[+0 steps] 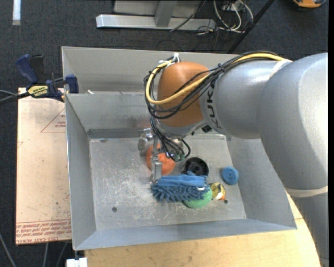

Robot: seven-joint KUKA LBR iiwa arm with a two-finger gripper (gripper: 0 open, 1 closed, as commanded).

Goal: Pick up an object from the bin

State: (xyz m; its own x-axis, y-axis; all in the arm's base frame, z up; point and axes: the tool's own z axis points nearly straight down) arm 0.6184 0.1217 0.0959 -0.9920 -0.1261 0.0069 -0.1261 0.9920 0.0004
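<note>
Bright, even light from above leaves a soft sheen on the arm [271, 104], which shades the bin [120, 198] floor.

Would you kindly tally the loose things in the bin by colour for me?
Blue: 2, brush and small round piece
Orange: 1, ball
Green: 1, lump
Black: 1, ring
Yellow and red: 1, small bit
Total: 6

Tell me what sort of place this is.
Probably a robotics lab's grasping cell: a KUKA arm reaches into a grey metal bin of small things, with loose cables on the dark floor.
</note>
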